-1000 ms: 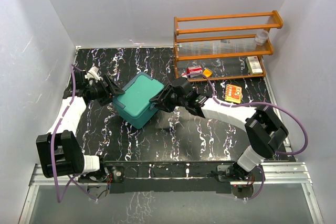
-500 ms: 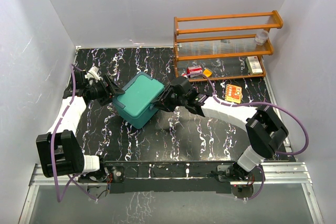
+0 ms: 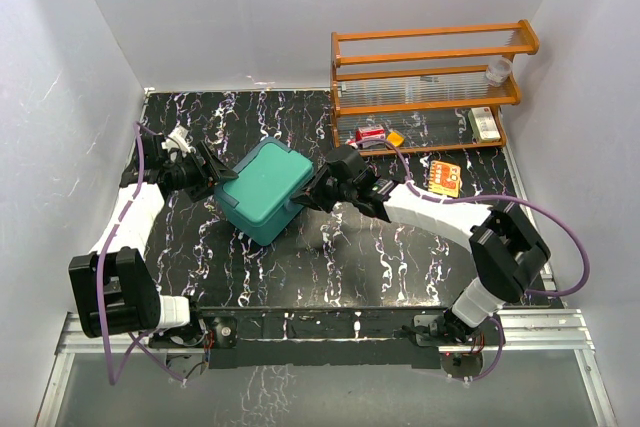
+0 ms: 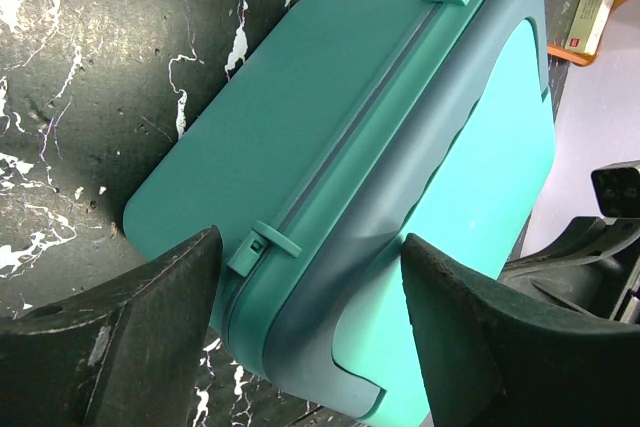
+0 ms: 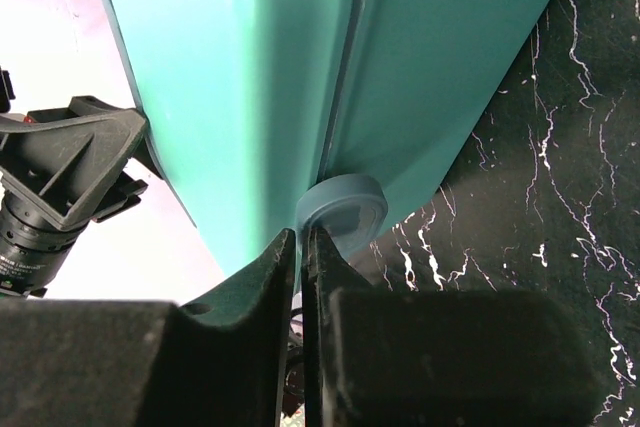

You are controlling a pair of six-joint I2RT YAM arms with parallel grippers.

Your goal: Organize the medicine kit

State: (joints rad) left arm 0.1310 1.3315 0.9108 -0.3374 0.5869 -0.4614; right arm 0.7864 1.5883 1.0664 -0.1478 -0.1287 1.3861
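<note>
Nearest the bottom of the top view was bare marbled table (image 3: 400,267); nothing on it down there.

The medicine kit (image 3: 262,187) sat a bit left of centre in that view, lid shut, turned at an angle, with one arm at each end. The left gripper (image 4: 312,247) was spread wide, one finger on either side of the kit's left end, right by a small clip (image 4: 262,247) on the seam; couldn't tell if the pads were actually touching plastic. The right gripper (image 5: 300,237) had its fingers pressed together, tips right up against the round latch tab (image 5: 342,209) on the kit's lower right side; whether a sliver of that tab was caught between them, no idea, too tight to see.

My take on handling: hard glossy shell, rounded corners, so stiff but slippery; probably light, though whatever's inside could shift. The walls give nothing to bite on; I'd brace across the narrow end and work the tab, that's the only real handhold for getting the lid up.

Further back, right of centre, an orange packet (image 3: 445,178) lay flat on the table; behind it, upper right, the wooden rack (image 3: 430,77) held a red box (image 3: 370,134) and a white box (image 3: 485,123) on the bottom shelf.
</note>
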